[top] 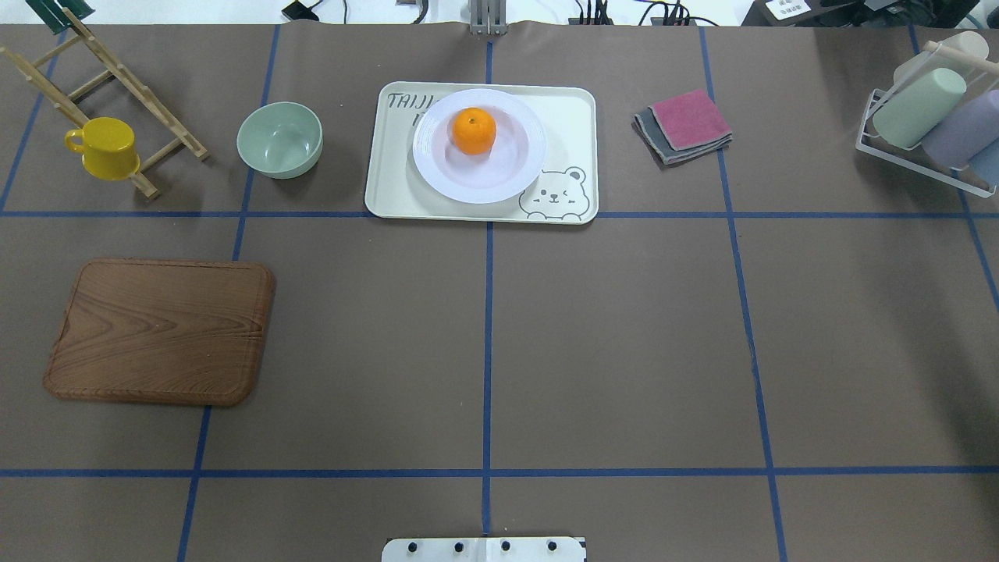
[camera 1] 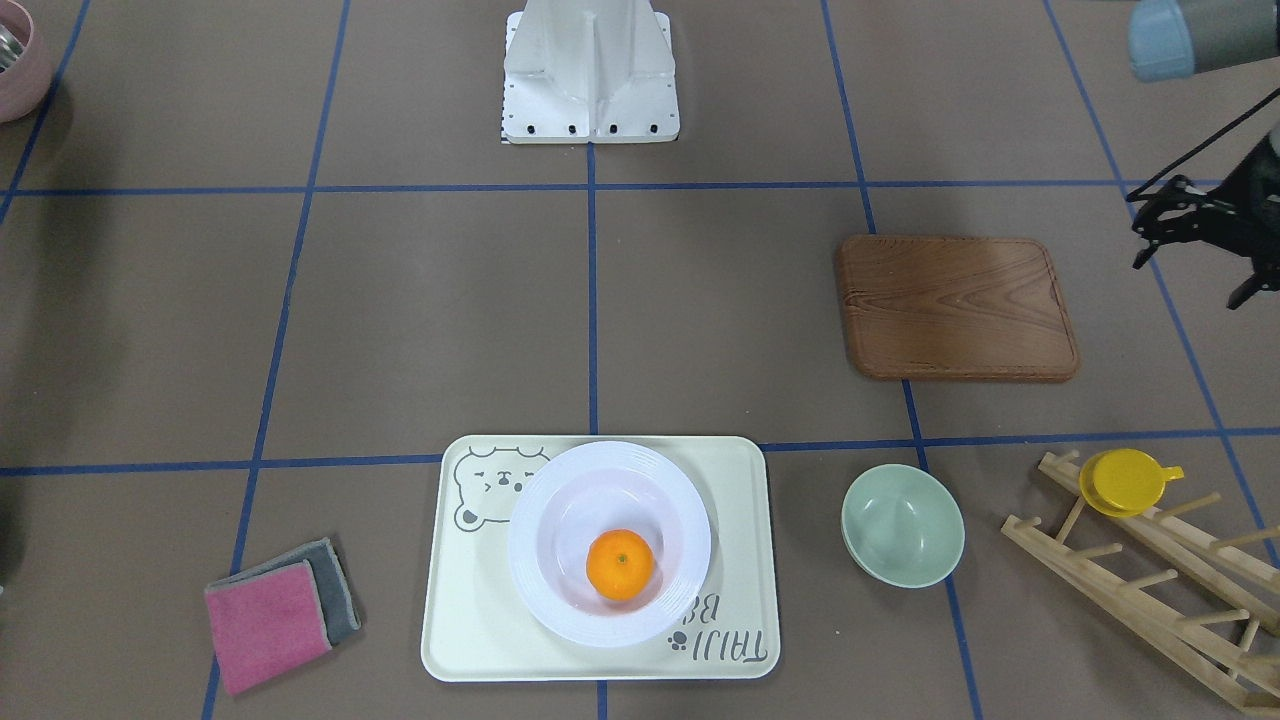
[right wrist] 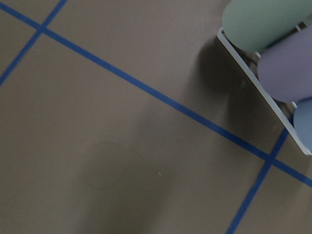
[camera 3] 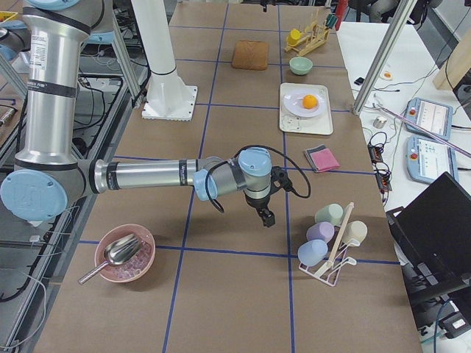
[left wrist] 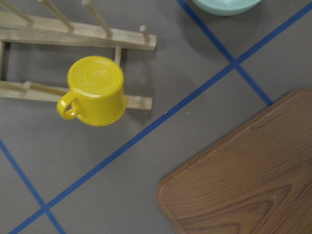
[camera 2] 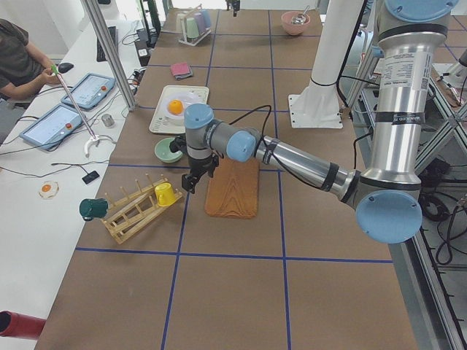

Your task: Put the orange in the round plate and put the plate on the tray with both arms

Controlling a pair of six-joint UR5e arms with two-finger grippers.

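Note:
The orange (camera 1: 620,565) (top: 474,130) lies inside the white round plate (camera 1: 540,590) (top: 437,176). That plate rests on the cream bear tray (camera 1: 470,640) (top: 390,187) at the table's far side. My left gripper (camera 1: 1190,280) (camera 2: 191,182) hangs above the table near the wooden board, well away from the tray, its fingers spread open and empty. My right gripper (camera 3: 265,217) shows only in the exterior right view, hovering near the rack of pastel cups; it is open. Neither wrist view shows any fingers.
A wooden board (top: 160,332) lies on my left side. Beyond it are a green bowl (top: 279,140) and a yellow cup (top: 105,148) on a wooden rack (top: 117,78). Folded cloths (top: 683,125) and a cup rack (top: 929,117) sit at the right. A person (camera 2: 18,58) sits at a side table.

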